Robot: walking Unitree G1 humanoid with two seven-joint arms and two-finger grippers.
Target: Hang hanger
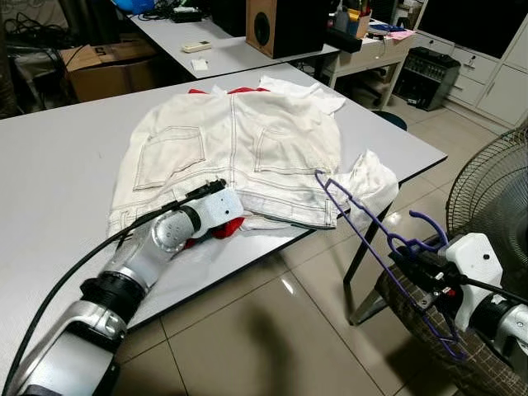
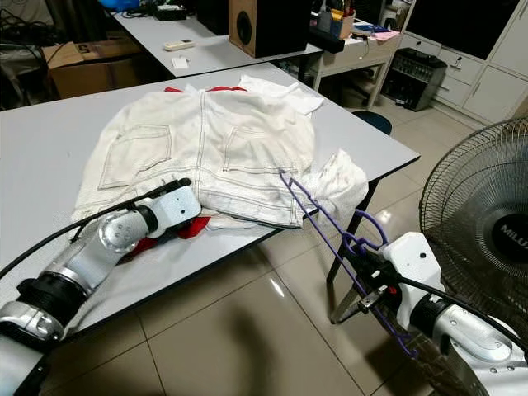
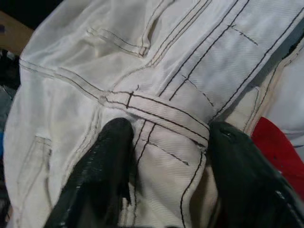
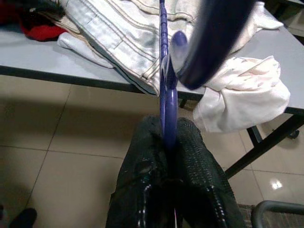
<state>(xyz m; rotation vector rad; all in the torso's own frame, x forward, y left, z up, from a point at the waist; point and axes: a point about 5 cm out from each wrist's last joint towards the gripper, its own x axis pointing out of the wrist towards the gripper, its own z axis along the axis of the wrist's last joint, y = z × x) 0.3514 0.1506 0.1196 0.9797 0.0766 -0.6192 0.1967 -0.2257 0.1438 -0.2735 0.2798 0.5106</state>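
Black fingers of right gripper (image 4: 168, 142) pinched tight on purple hanger (image 1: 375, 235), lower right of frame, off the table edge above tiled floor (image 1: 264, 330). Left gripper (image 3: 164, 137) spread wide over white jeans (image 1: 239, 140) waistband, frame centre, beside red cloth (image 2: 194, 227) on grey table (image 1: 58, 157). Fan (image 2: 483, 223) far right.

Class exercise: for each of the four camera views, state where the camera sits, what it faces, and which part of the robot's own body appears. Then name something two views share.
Left eye: on the head, looking down at the grey table; both silver arms show.
Right eye: beside it, same scene, slightly shifted.
Left wrist: looks along the left gripper, jaws open around the white jeans waistband.
Right wrist: looks along the right gripper, jaws shut on the purple hanger, facing the table edge.
Shared: jeans and hanger appear in the eye and right wrist views.
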